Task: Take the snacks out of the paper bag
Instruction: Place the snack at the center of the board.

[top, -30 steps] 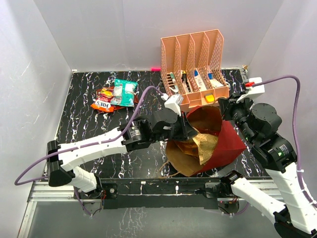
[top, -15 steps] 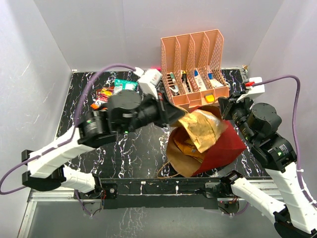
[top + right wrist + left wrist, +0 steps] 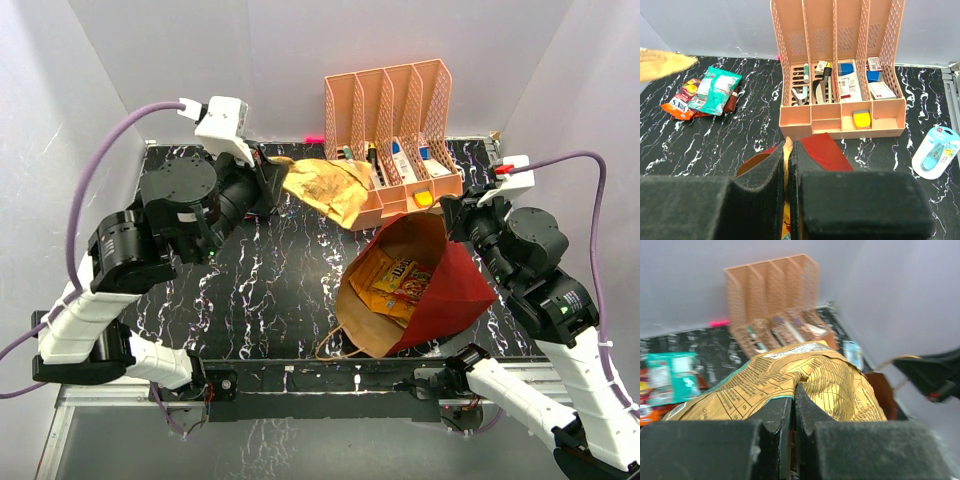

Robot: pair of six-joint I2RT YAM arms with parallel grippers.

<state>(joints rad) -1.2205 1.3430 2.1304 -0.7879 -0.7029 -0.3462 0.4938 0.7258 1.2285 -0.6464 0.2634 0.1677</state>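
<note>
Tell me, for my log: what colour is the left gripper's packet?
The packet is gold; left wrist view.

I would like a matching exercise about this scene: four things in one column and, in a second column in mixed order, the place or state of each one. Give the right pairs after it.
Things
1. gold packet
2. teal-green packet
3. paper bag
4. orange and yellow packets

Places or states
A. lying inside the bag
B. rim pinched by the right tool
C. held in the air by the left tool
D. lying partly on an orange-red packet on the table

Pairs: 1-C, 2-D, 3-B, 4-A
</note>
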